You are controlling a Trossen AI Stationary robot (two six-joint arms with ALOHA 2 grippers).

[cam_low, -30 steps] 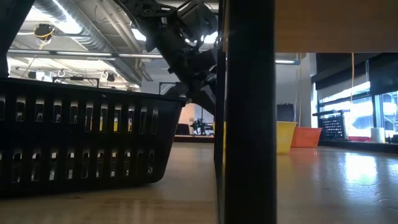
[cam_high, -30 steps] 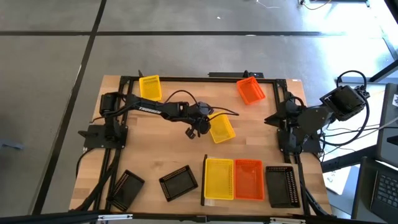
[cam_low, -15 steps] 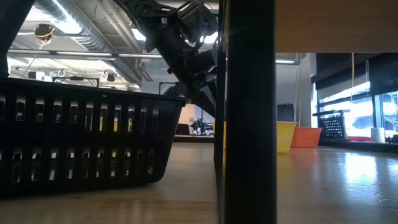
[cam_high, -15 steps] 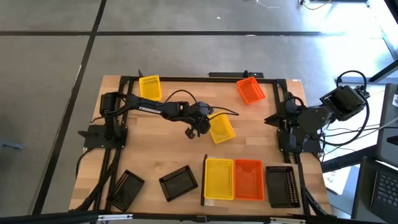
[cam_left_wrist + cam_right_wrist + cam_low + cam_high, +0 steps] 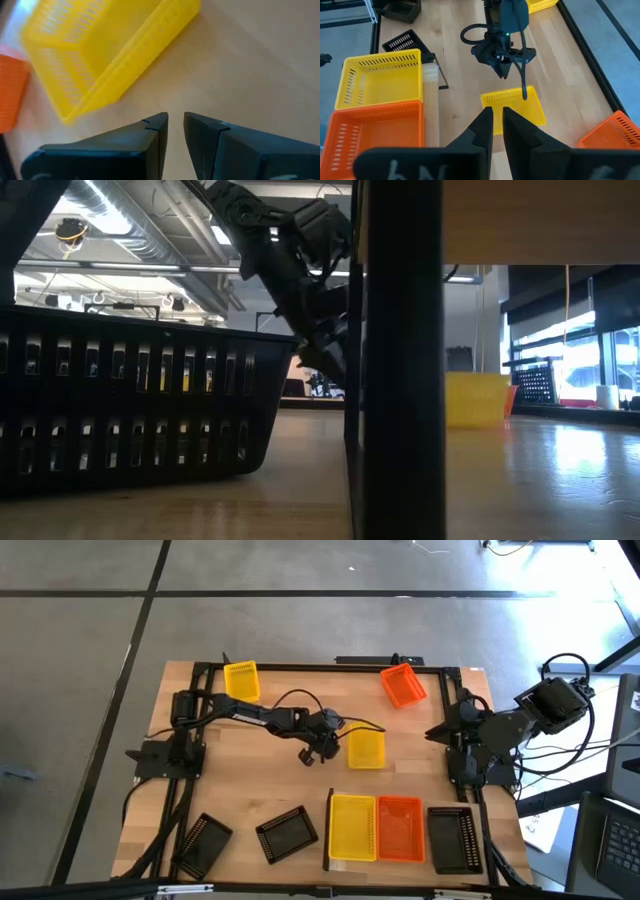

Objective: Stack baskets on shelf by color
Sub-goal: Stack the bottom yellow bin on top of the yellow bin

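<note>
black strays: we count two black baskets off the shelf, one at the counter's near left corner and another just left of the shelf's dark end piece. Both look like work left to do.

far yellow: one yellow basket sits at the far left edge of the counter, well away from the shelf.

left hand: the left hand hangs mid-counter just left of a loose yellow basket. Its fingers stand a sliver apart with nothing between them, so we'd say that basket is lying free, not gripped.

shelf: the shelf carries a yellow basket, an orange one touching it, then a black one, so each colour has a starter.

far orange: an orange basket waits at the far edge, right of centre.

right hand: the right hand is parked at the counter's right edge, fingers nearly together, empty.

progress: we reckon three baskets placed, five loose, so under halfway. The mid-counter yellow looks like the next one to go.
</note>
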